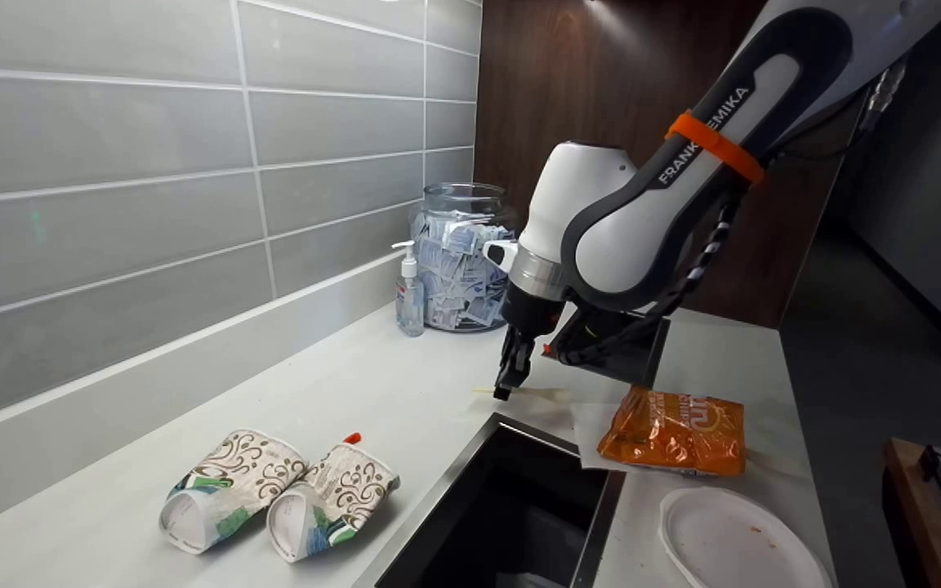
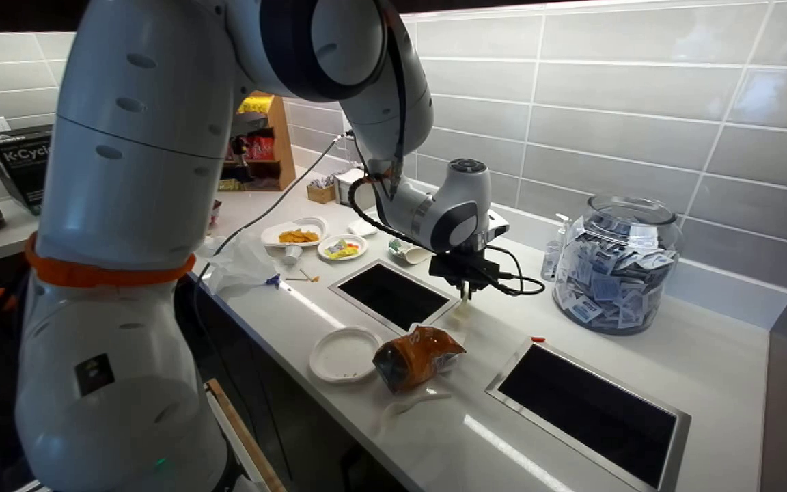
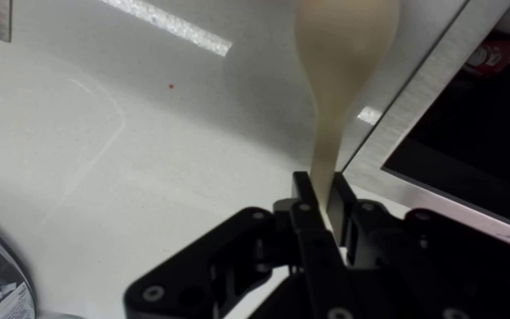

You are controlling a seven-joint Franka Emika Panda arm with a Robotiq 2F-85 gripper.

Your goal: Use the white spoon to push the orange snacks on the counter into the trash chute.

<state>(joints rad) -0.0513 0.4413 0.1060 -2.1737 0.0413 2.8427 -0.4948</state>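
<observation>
Grey tiled wall backed the pale counter, a glass jar of packets standing near it. You had the gripper clenched on the white spoon by its handle, near the corner of a metal-rimmed opening; whether the spoon touched the counter, you could not tell from these views. Your orange snack bag lay on the counter, partly over a white sheet, beside a round plate and apart from the spoon. Another opening, also dark and metal-rimmed, sat farther along the same counter.
</observation>
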